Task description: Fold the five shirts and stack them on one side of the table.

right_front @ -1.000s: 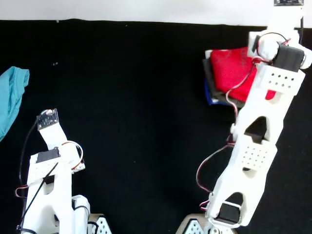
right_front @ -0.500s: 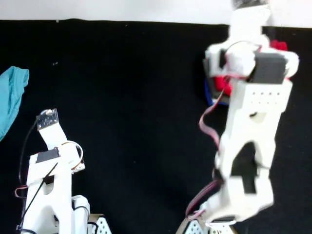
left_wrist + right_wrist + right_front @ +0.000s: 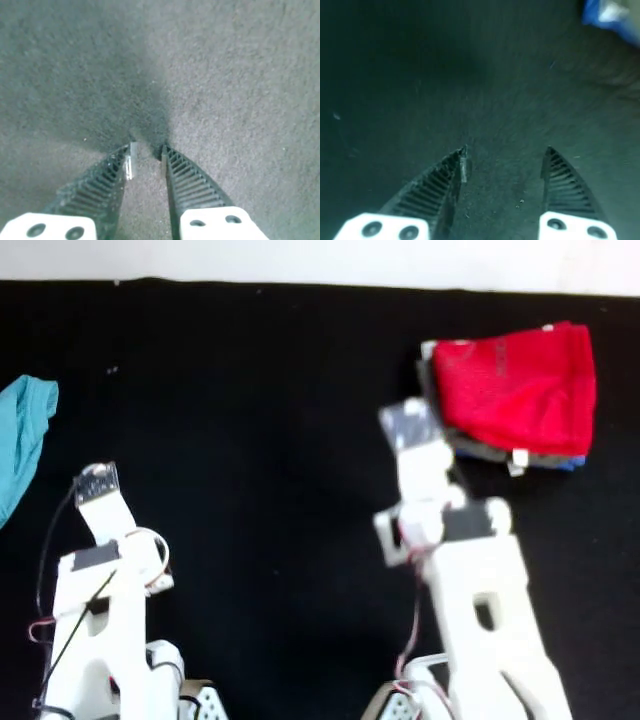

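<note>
A folded red shirt (image 3: 515, 385) tops a stack at the table's far right, with dark folded layers and a blue shirt (image 3: 566, 463) under it. A corner of that blue shirt (image 3: 607, 12) appears in the right wrist view. My right gripper (image 3: 408, 427) sits just left of the stack; its own view shows the right gripper (image 3: 506, 150) open over bare black cloth, holding nothing. An unfolded teal shirt (image 3: 20, 440) lies at the left edge. My left gripper (image 3: 97, 483) rests to the right of the teal shirt. In its wrist view the left gripper (image 3: 147, 146) stands narrowly open and empty.
Black cloth (image 3: 270, 420) covers the table, and a wide bare stretch runs between the two arms. A white wall strip (image 3: 300, 260) borders the far edge. Both arm bases stand at the near edge.
The right arm has pulled back from over the stack toward the near edge, swinging left, so the red shirt is now uncovered. The left arm has not moved.
</note>
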You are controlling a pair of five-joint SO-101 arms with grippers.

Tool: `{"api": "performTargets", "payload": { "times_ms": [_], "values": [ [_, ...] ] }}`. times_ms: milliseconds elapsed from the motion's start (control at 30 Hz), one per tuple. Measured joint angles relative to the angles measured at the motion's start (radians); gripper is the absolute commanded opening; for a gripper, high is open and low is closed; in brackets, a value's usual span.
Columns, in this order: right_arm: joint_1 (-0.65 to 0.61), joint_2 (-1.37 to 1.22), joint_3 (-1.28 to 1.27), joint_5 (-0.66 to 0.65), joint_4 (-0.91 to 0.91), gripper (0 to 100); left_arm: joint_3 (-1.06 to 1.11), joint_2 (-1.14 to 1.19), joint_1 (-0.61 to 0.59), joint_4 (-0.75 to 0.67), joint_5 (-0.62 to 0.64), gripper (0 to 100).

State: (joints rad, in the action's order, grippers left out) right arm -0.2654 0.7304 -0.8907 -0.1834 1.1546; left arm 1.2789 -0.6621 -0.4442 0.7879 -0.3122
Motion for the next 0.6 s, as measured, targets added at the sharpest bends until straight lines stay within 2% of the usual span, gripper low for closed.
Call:
{"api": "performTargets", "payload": {
  "times_ms": [133,167,233,333,433,600],
  "values": [
    [0.000,0.110,-0.308,0.000,-0.173,0.0,-0.123,0.003,-0.103,0.170,-0.003,10],
    [0.000,0.133,-0.364,0.000,-0.203,2.9,-0.166,0.003,-0.149,0.213,-0.005,10],
    [0.000,0.175,-0.457,0.000,-0.245,0.7,-0.256,0.003,-0.258,0.264,-0.046,9],
    [0.000,0.236,-0.549,0.000,-0.292,0.7,-0.377,0.003,-0.425,0.281,-0.135,0],
    [0.000,0.302,-0.624,0.000,-0.327,0.6,-0.468,0.003,-0.575,0.282,-0.241,1],
    [0.000,0.419,-0.718,0.000,-0.358,0.6,-0.525,0.068,-0.703,0.192,-0.384,1]
  ]
}}
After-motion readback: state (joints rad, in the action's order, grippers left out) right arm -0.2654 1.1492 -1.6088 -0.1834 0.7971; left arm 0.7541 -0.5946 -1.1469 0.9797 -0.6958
